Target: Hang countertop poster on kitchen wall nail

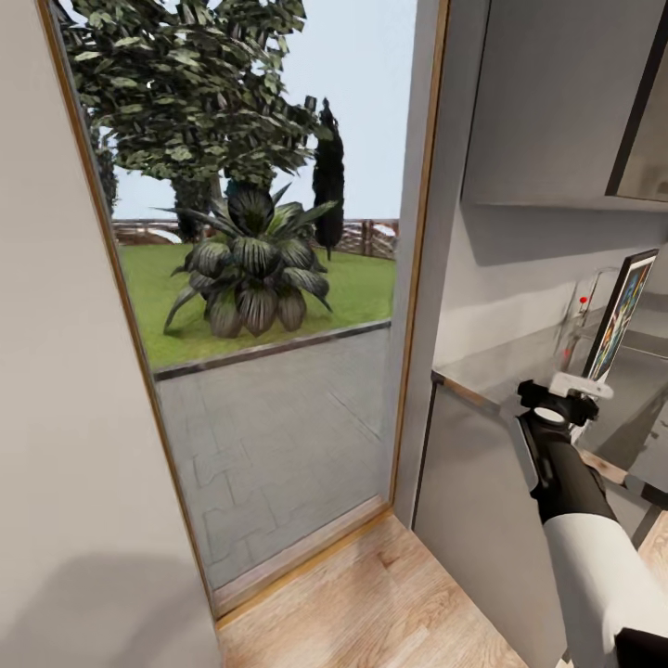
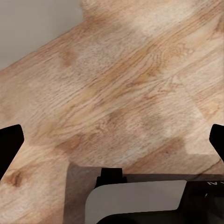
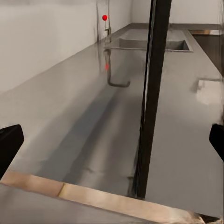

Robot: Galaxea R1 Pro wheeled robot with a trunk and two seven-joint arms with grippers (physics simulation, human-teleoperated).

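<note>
Beside the glass door, head view: the black-framed upright poster (image 1: 623, 315) stands on the glossy grey worktop (image 1: 520, 364), just beyond the right end effector (image 1: 577, 394); right wrist view: poster's dark edge (image 3: 151, 93) between wide-apart fingertips (image 3: 10, 143); left end effector (image 2: 112, 140) spread above the wood floor (image 2: 121, 84).

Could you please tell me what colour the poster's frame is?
Black: the poster has a thin black frame, clearest in the head view.
</note>
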